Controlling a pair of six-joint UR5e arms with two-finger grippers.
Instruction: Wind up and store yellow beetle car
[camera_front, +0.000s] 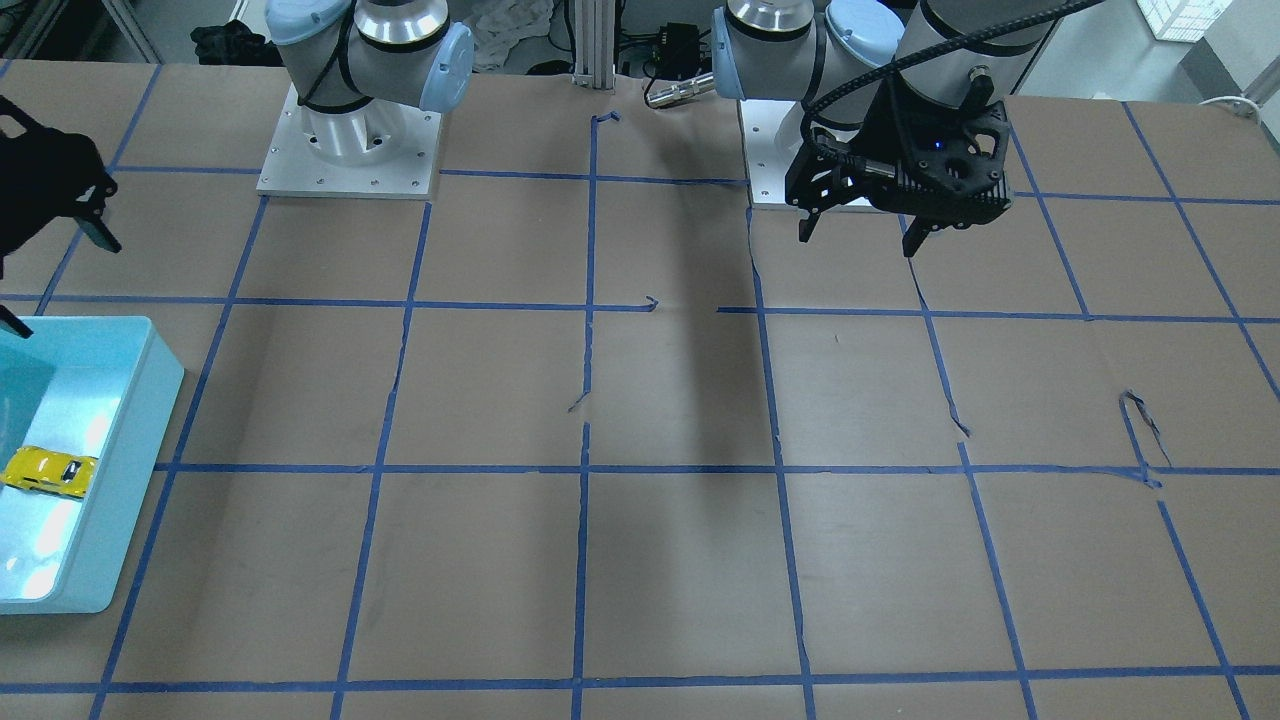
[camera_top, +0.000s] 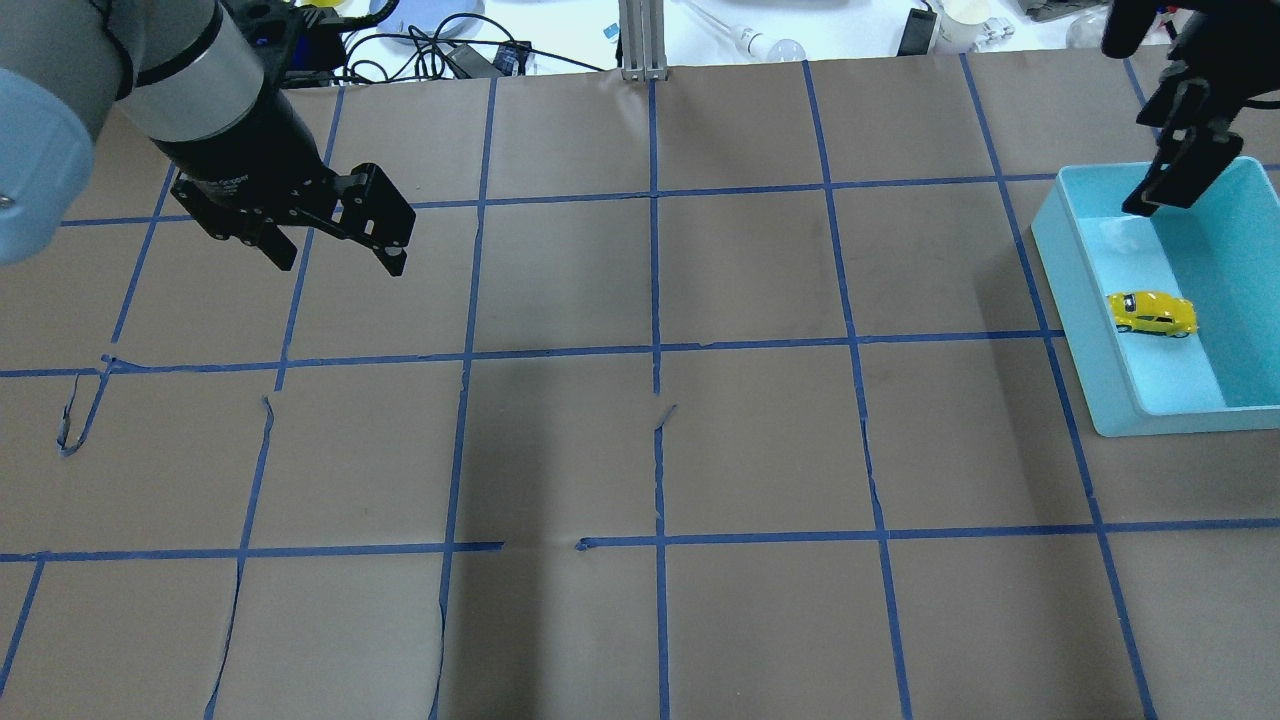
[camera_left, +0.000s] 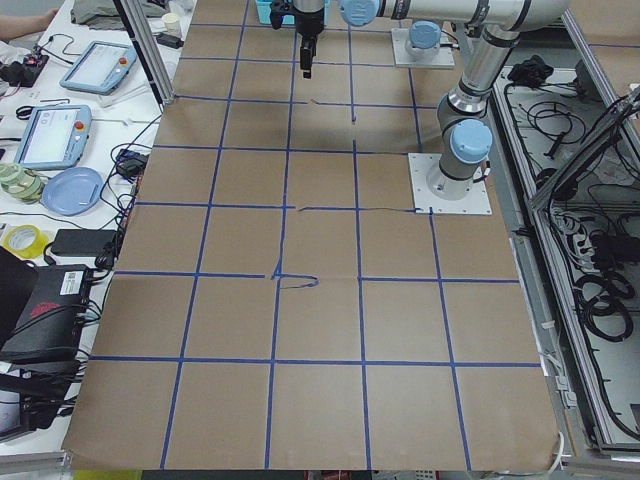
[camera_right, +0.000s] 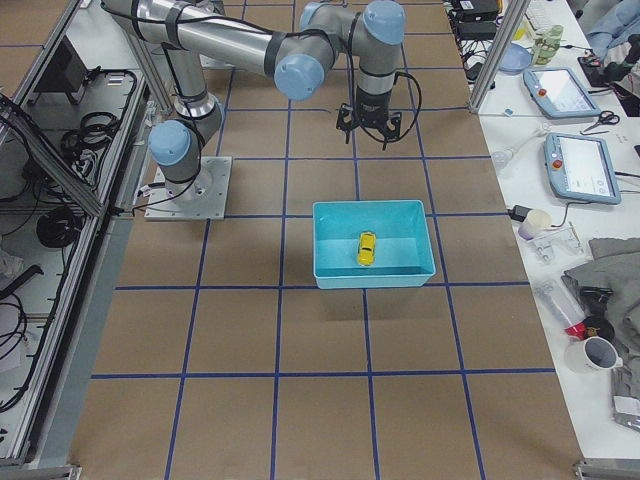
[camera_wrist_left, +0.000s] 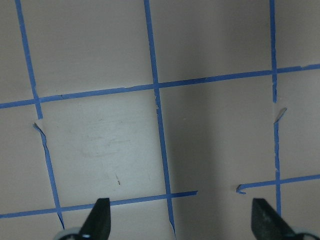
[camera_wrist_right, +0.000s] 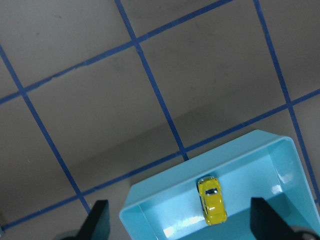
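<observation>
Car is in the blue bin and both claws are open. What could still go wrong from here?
1. The right claw hangs open near the far end of the bin. A low retreat could clip a wall and shift the bin.
2. The yellow beetle car lies loose on the bin floor. If its spring is wound, which the pictures cannot show, it may run into a wall, though the walls look high enough to hold it.

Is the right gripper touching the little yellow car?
Apart. The exterior right view shows the right gripper raised, a clear gap from the yellow beetle car lying in the bin.
</observation>
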